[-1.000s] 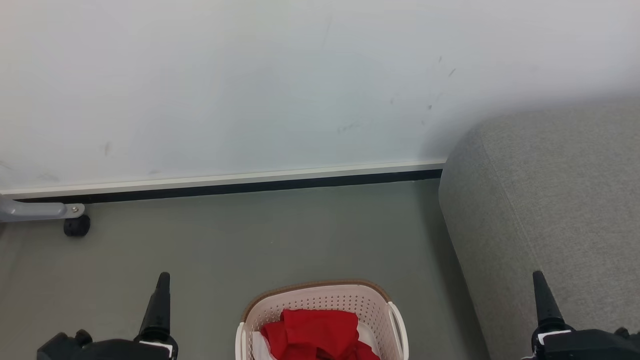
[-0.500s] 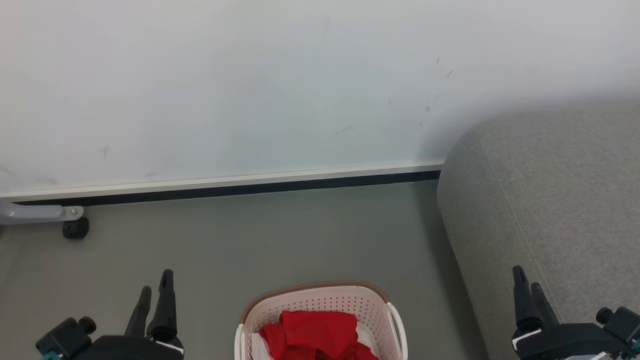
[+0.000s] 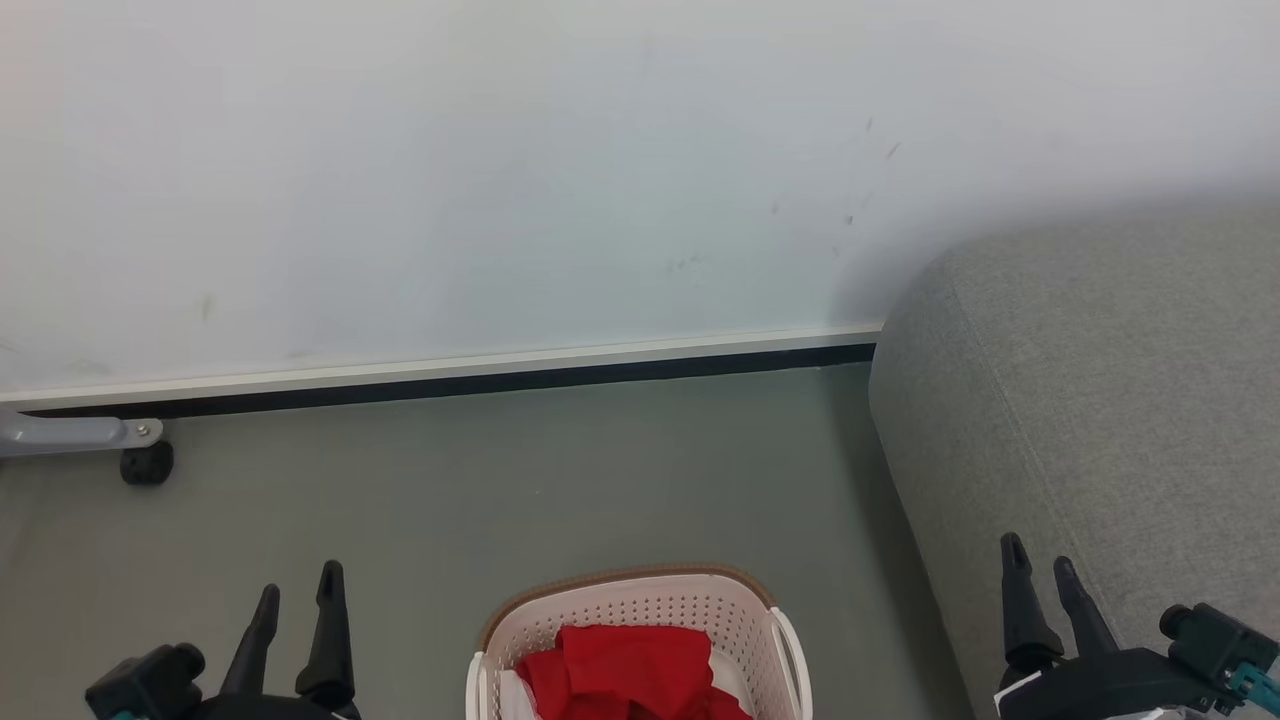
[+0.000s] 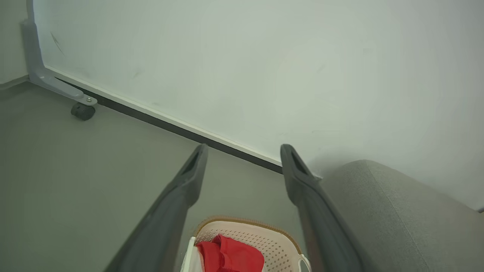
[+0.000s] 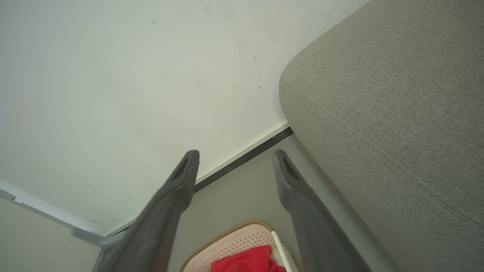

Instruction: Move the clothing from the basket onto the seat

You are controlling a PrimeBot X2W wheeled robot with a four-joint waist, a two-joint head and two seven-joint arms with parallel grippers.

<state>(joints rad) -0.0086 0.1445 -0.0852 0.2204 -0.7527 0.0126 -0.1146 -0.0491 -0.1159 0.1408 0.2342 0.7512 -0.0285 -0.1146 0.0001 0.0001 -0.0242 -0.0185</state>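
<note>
Left hand [image 3: 299,580] wide, pointing up, right hand [image 3: 1037,551] wide by seat [image 3: 1100,400], basket [image 3: 630,577] w/ clothing [image 3: 620,665] btwn.

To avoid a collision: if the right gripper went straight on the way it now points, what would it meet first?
Probably the wall near its skirting strip: the right gripper, jaws open, aims past the corner of the seat. Depth is unclear; the seat's side runs close.

The clothing [image 3: 620,668] is piled in the basket [image 3: 640,602], which is set on the floor [image 3: 500,480] near the sofa [image 3: 1100,400], to its left. Both are backed by the wall [image 3: 500,180]. A castor [image 3: 147,465] is placed at the wall's foot, far left. The basket is flanked by the left gripper [image 3: 300,580] and the right gripper [image 3: 1037,551].
</note>
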